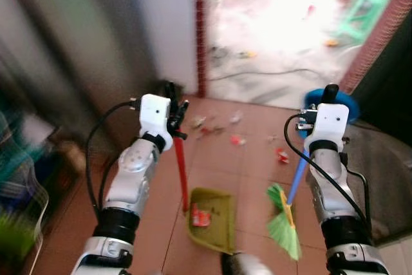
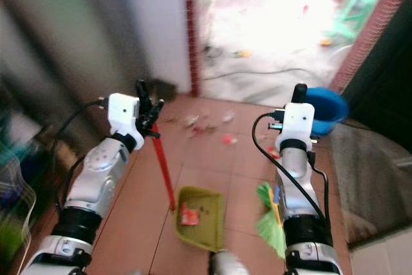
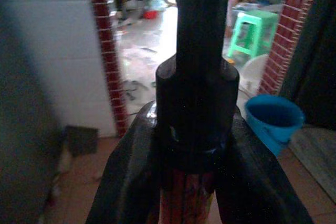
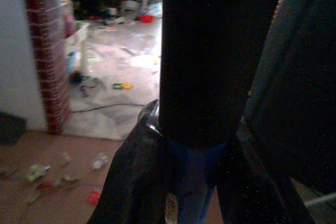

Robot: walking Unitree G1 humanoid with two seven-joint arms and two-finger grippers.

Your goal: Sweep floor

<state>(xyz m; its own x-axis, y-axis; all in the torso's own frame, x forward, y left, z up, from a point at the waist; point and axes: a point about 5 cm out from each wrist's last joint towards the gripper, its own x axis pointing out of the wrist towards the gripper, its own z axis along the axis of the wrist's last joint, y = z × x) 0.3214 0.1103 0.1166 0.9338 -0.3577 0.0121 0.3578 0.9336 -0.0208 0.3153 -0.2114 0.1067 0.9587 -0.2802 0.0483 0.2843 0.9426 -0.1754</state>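
Observation:
My left gripper point(image 1: 175, 115) is shut on the black top grip point(image 3: 197, 103) of a red dustpan handle point(image 1: 181, 172). The handle slants down to a yellow-green dustpan point(image 1: 215, 227) on the tiled floor, which holds a red wrapper point(image 1: 201, 217). My right gripper point(image 1: 329, 94) is shut on the black grip point(image 4: 210, 51) of a blue broom handle point(image 1: 298, 175). The broom's green bristles point(image 1: 283, 223) rest on the floor just right of the dustpan. Several scraps of litter point(image 1: 238, 138) lie on the tiles ahead, some white, some red point(image 1: 282, 154).
A red brick doorpost point(image 1: 201, 30) and a white wall stand ahead left. Beyond the doorway lies a bright concrete yard with a black cable point(image 1: 270, 74) and a green stool point(image 1: 360, 8). A blue basin point(image 1: 347, 104) sits at the right. Blurred clutter is at far left.

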